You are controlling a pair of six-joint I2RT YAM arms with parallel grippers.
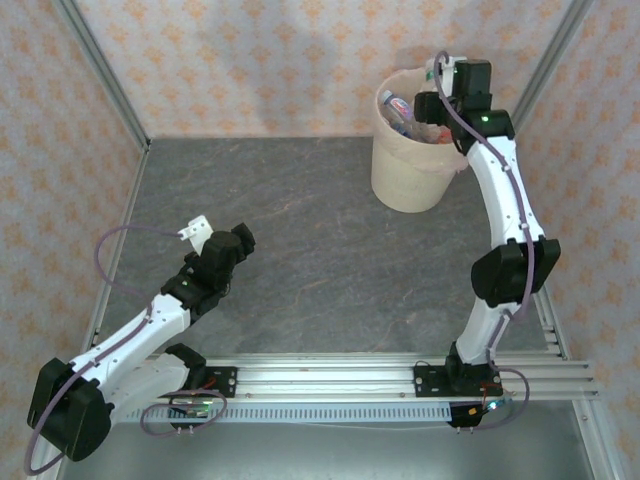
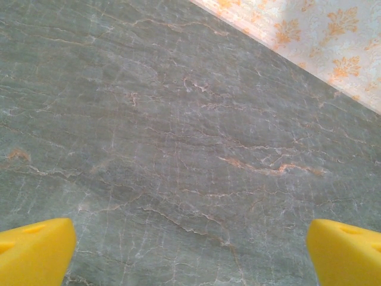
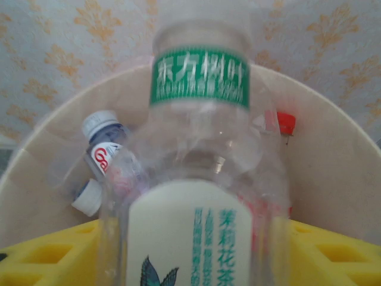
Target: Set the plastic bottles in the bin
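Over one bin, right gripper holding one green-labelled bottle, left gripper spread wide.

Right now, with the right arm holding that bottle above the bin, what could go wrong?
1. The right end effector hangs near the far right rim of the bin, so the green-labelled bottle, once released, may strike the rim and fall outside.
2. The bottles already in the bin seem piled close to the top; the new one could bounce off them and roll out.
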